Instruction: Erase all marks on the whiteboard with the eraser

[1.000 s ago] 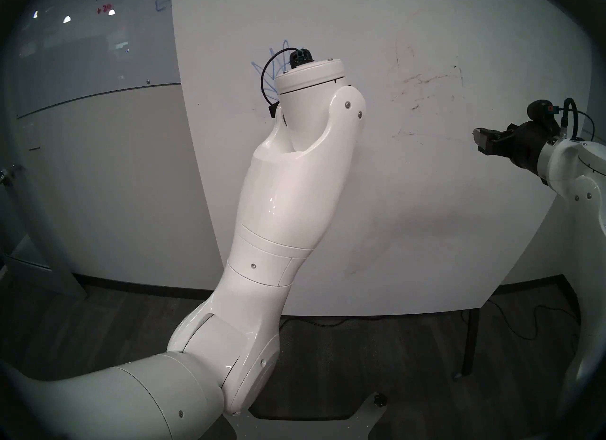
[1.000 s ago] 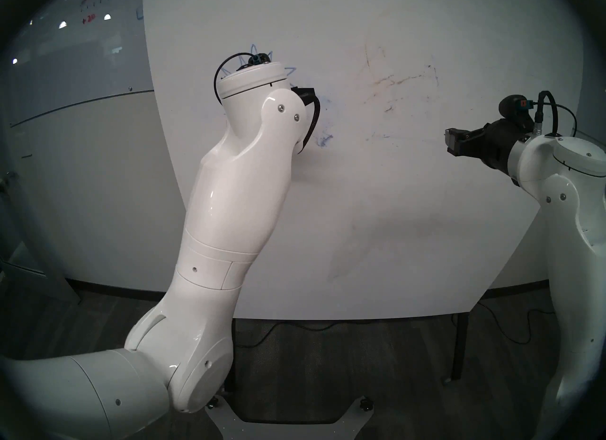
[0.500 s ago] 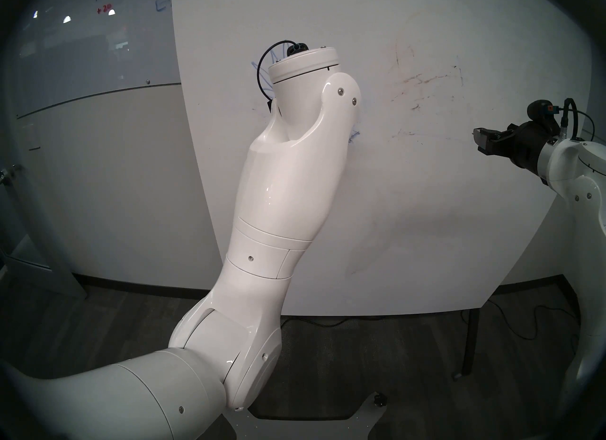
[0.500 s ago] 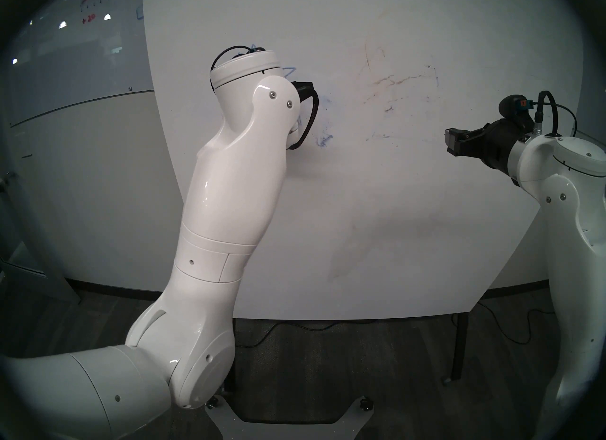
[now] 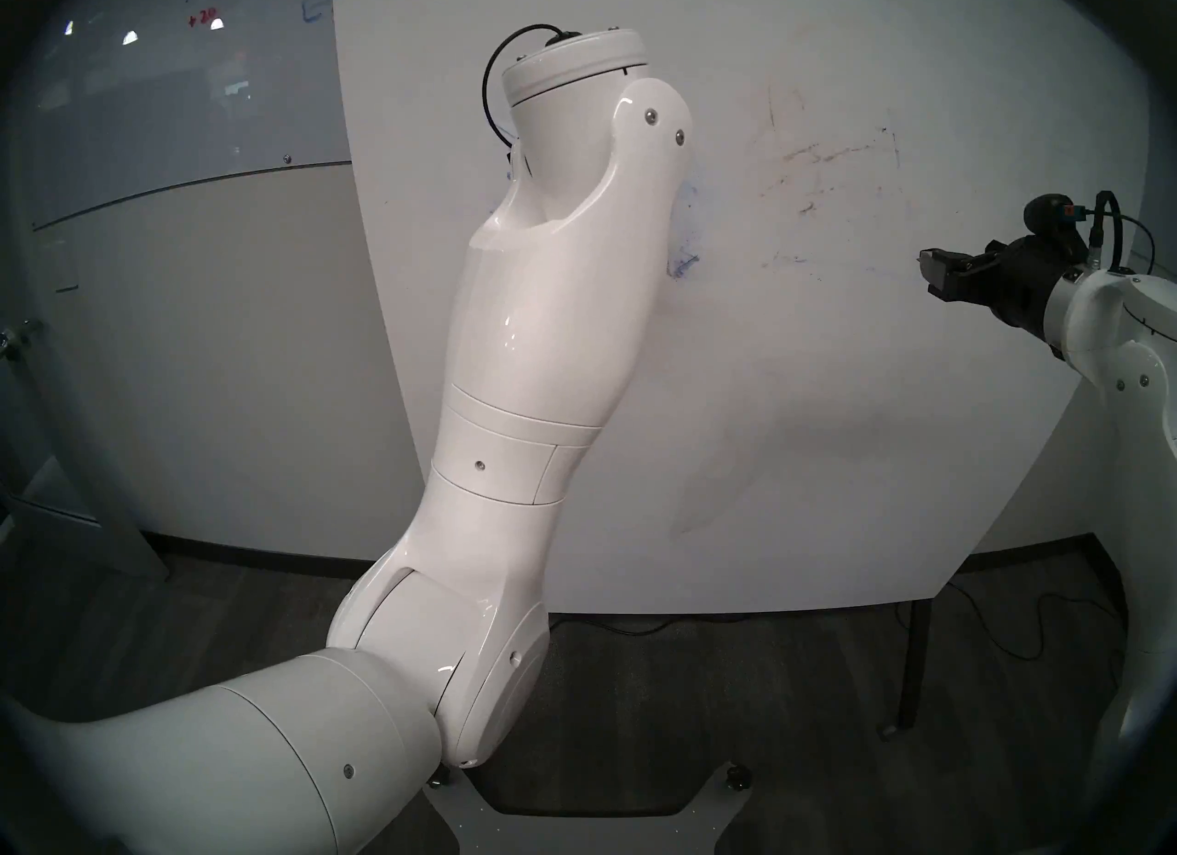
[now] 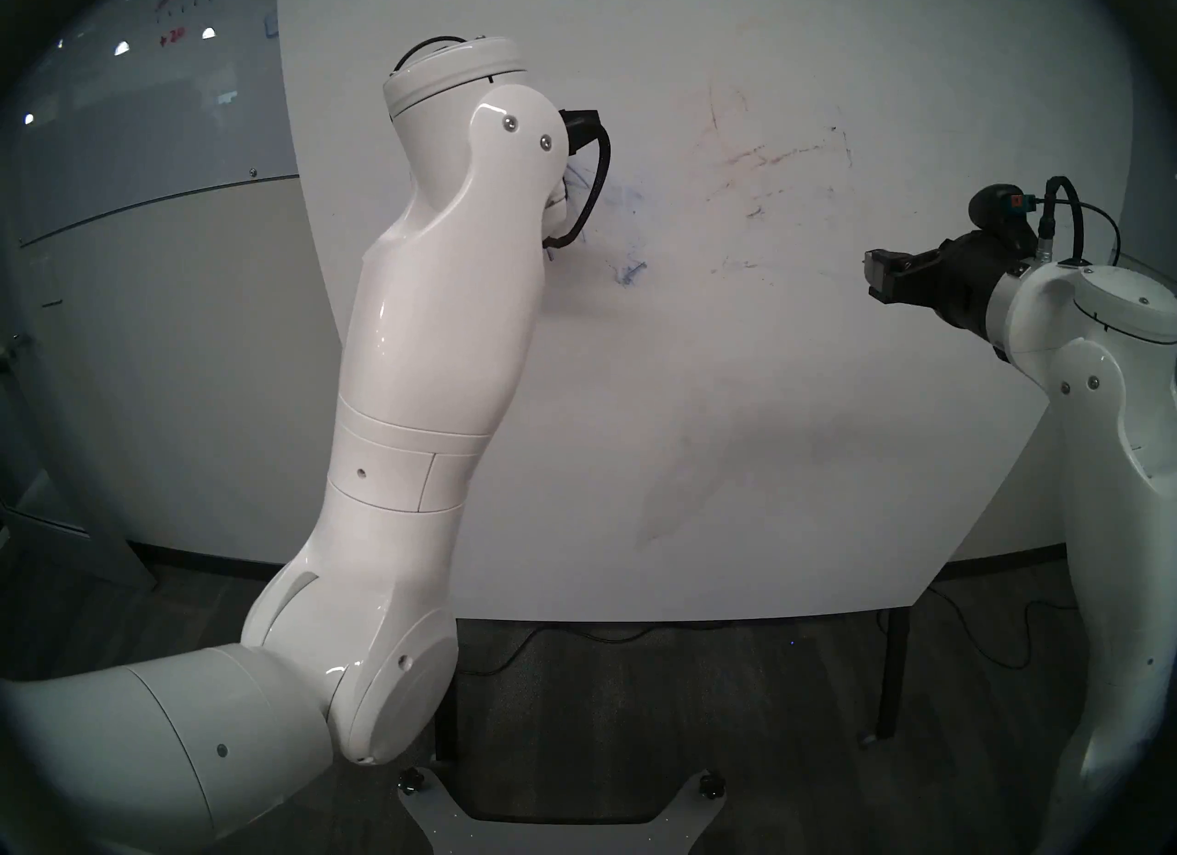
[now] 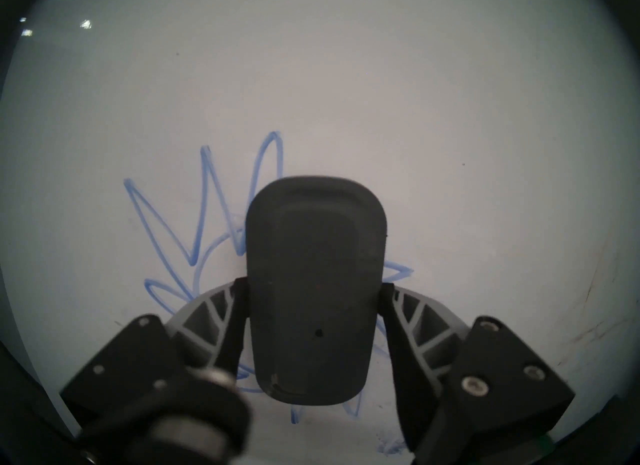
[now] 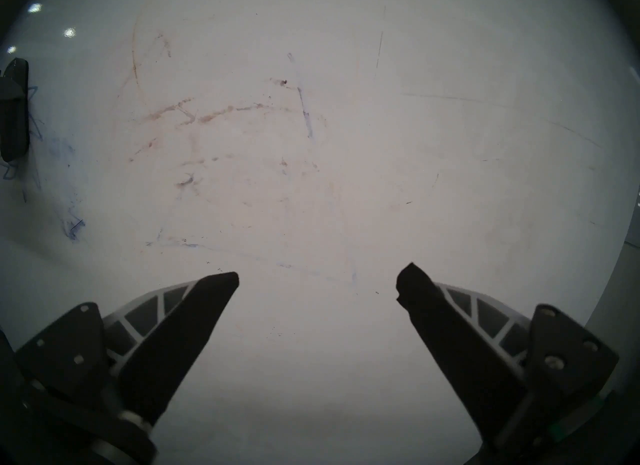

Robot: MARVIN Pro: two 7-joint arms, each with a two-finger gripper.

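Note:
The whiteboard [image 5: 828,388] stands upright in front of me. In the left wrist view my left gripper [image 7: 313,291] is shut on the dark grey eraser [image 7: 315,239], which is held just off the whiteboard [image 7: 346,72] in front of the blue spiky marks [image 7: 207,194]. Rays show to the eraser's left, above it and below it. In the head views my left wrist hides the gripper and the eraser. A blue smudge [image 5: 683,264] sits right of the wrist, with brownish streaks [image 5: 828,156] further right. My right gripper [image 8: 318,277] is open and empty, off the board at the right [image 5: 930,270].
A glossy grey glass board [image 5: 159,70] with red and blue graph scribbles hangs on the wall to the left. A dark stand leg [image 5: 911,662] and floor cables [image 5: 1019,631] are below the whiteboard's right side. The eraser's edge shows at the right wrist view's far left [image 8: 15,107].
My left arm has moved up in front of the board with the eraser. The rays once seen above the wrist are now hidden behind it, and the blue smudge lower right is uncovered. The right arm is still.

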